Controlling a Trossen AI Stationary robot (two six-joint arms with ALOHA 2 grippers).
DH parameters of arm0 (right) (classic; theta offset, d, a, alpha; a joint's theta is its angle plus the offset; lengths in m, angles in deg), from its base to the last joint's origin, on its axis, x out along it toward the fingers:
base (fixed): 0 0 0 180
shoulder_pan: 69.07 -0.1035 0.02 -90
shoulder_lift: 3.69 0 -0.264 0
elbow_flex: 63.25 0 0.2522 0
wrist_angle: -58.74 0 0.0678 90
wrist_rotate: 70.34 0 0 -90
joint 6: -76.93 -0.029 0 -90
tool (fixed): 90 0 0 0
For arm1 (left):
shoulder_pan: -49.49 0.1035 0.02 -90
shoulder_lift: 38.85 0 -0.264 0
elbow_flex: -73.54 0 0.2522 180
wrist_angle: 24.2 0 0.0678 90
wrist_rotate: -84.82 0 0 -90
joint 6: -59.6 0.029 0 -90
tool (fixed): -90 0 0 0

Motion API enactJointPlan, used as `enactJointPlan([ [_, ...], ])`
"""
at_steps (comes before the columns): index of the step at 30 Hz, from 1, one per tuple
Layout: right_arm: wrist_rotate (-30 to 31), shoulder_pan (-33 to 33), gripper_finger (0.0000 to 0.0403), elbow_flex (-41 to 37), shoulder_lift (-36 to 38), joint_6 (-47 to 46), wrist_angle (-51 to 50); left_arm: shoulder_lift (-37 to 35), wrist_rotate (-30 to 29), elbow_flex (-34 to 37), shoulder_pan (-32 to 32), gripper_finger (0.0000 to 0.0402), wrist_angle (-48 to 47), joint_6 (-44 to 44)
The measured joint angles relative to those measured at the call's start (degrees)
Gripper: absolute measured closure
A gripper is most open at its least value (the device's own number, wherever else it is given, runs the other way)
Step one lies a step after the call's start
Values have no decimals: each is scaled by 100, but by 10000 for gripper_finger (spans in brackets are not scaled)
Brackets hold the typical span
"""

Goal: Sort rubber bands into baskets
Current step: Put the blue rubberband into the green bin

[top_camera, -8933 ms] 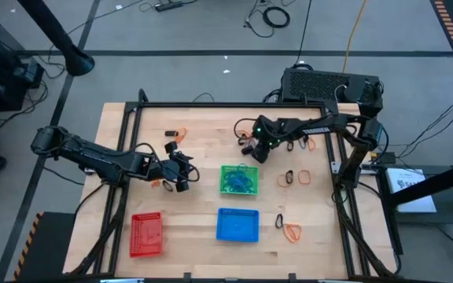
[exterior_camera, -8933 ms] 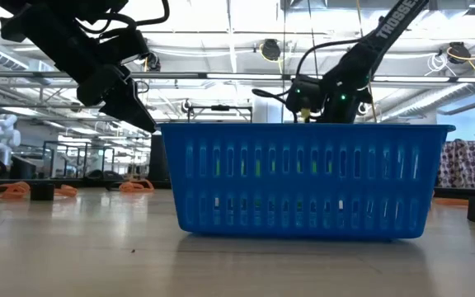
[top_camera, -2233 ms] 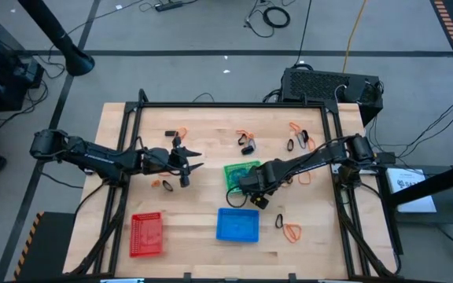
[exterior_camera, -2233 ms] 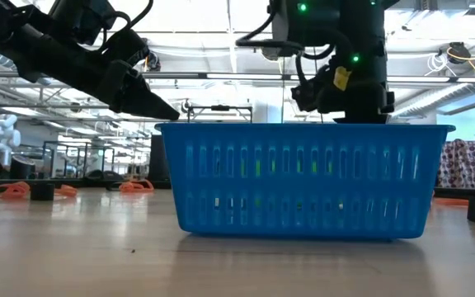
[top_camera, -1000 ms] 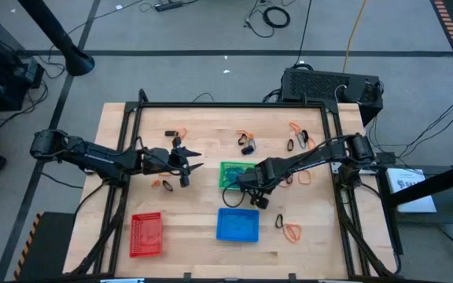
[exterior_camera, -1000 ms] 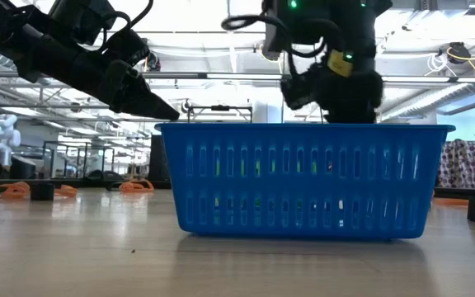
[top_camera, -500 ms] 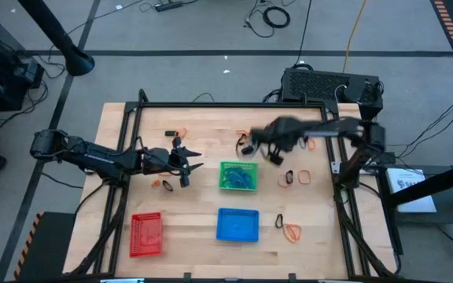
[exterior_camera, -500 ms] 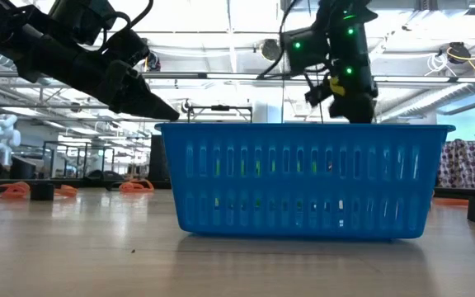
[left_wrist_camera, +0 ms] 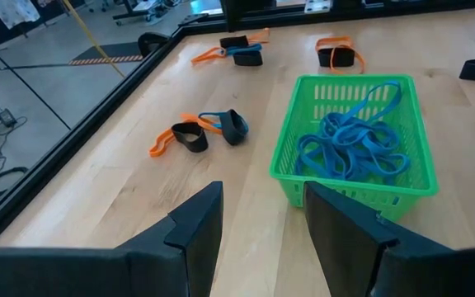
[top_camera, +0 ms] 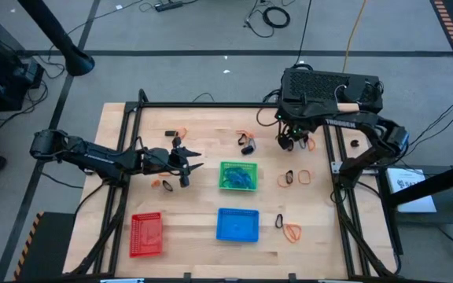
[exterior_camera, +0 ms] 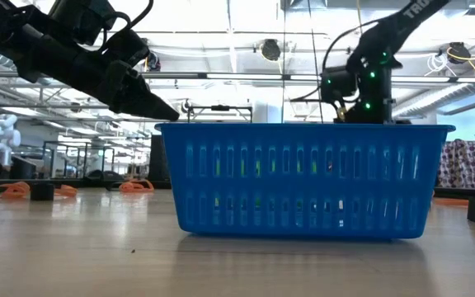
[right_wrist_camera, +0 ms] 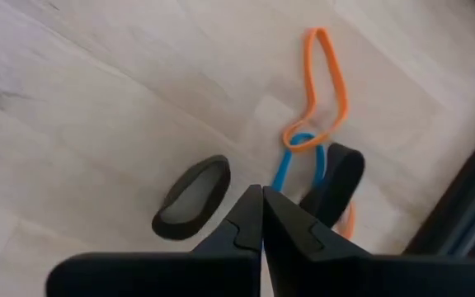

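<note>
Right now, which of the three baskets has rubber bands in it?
The green basket, the middle one nearest the table's centre: a tangle of blue rubber bands lies inside it. The blue basket and the red basket look empty from above.

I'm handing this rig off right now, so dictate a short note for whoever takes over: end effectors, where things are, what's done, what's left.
Left end effector: open, empty, hovering left of the green plastic mesh basket.
Right end effector: shut, empty, over a far-right cluster of orange, blue and black rubber bands.
Done: a pile of blue rubber bands lies in the green basket.
Blue plastic mesh basket and red plastic mesh basket: no bands visible inside.
Left: loose bands near the far edge, left of the green basket, and on the right side.
</note>
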Motion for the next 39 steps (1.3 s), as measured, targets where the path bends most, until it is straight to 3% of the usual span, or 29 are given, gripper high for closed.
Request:
enactJointPlan([
  [5, -6, -6, 371, -318, 0, -10, 293, 0, 0, 0, 0, 224, 64, 0],
  [15, -106, 304, 253, -497, 0, 304, 718, 0, -2, 0, 1, 224, 37, 4],
  [22, -149, 462, 218, -740, -2, 344, 919, 0, 0, 0, 0, 224, -29, 4],
  [31, -584, 719, 233, -1195, -2, 352, 1471, 0, 0, 0, 0, 224, -54, 4],
  [36, -696, 876, 276, -1373, 22, 222, 1573, 0, 0, 0, 0, 224, -52, 4],
  [39, -685, 885, 328, -1370, 29, 455, 1590, 0, -2, 0, 1, 224, -50, 4],
])
